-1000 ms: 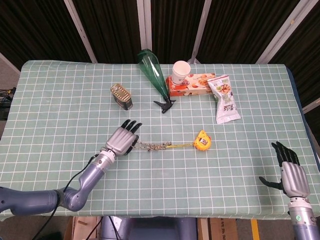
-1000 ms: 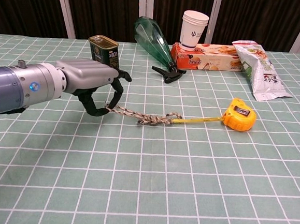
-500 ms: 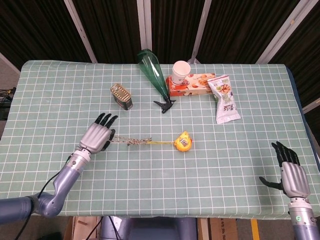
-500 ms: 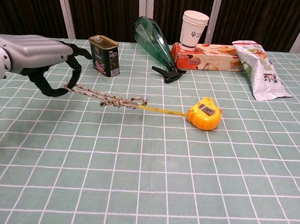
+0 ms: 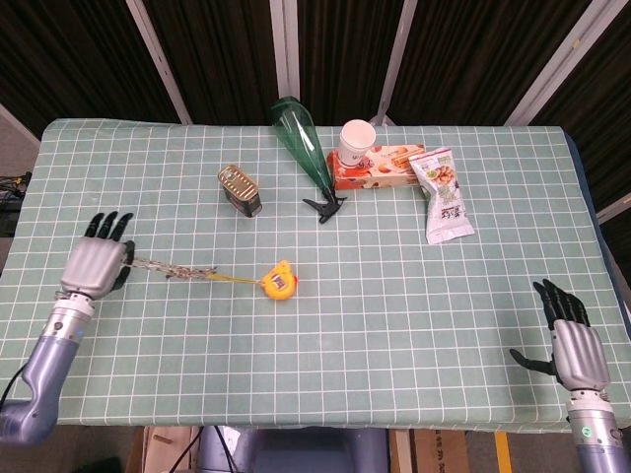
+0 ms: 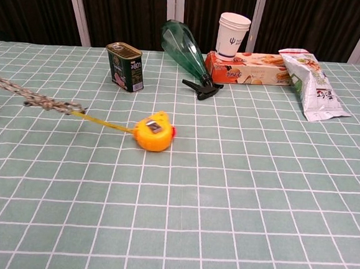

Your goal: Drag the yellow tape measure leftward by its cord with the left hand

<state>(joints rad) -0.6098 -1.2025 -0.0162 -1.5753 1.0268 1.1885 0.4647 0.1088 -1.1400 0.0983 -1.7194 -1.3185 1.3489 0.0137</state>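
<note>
The yellow tape measure (image 5: 279,284) (image 6: 152,132) lies on the green checked cloth, left of the table's middle. A short yellow blade runs left from it to a braided cord (image 5: 175,267) (image 6: 30,95). My left hand (image 5: 95,266) holds the cord's far end near the table's left edge, fingers pointing away from me. In the chest view that hand is almost out of frame at the left border. My right hand (image 5: 574,344) hovers open at the table's near right corner, far from the tape measure.
A green tin can (image 5: 240,188) (image 6: 125,66) stands behind the tape measure. A green spray bottle (image 5: 306,151) (image 6: 186,50) lies at the back, beside a paper cup (image 5: 356,142), a snack box (image 5: 380,167) and a snack bag (image 5: 443,193).
My left hand has pulled the cord far to the left, from mid-table to the left edge. The tape measure slid leftward behind it. The right hand stayed still.
</note>
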